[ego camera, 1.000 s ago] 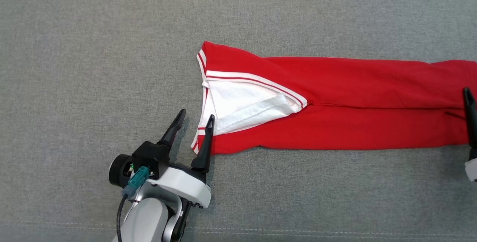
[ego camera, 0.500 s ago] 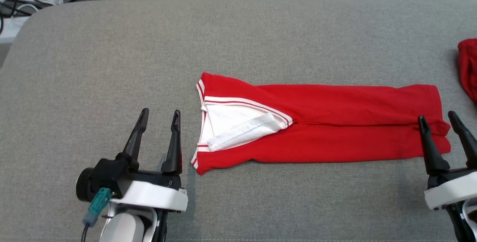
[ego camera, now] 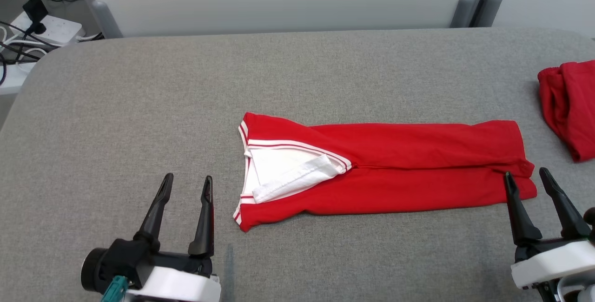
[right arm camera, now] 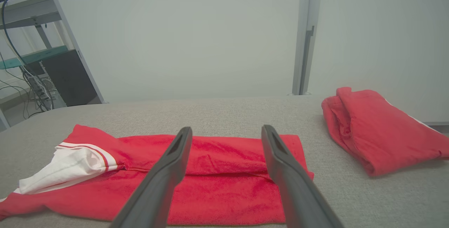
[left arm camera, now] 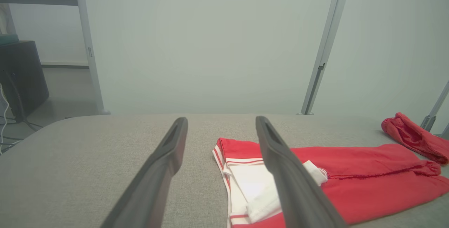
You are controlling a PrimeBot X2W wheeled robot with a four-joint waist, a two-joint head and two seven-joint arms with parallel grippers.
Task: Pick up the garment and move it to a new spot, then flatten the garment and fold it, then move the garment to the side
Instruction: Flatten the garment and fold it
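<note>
Pulled back from the shirt, my left gripper stands spread and empty like the right gripper, since I judge the long fold finished.

Along our left gripper we looked out over the grey surface, the two dark fingers spread apart with nothing between them. The red garment lay flat in a long band to the right. Its striped collar end was nearest us and its white lining was turned out, and the right finger crossed in front of it. A second red garment sat bunched near the far right edge, apart from the first. Behind stood a pale wall and a grey post.
</note>
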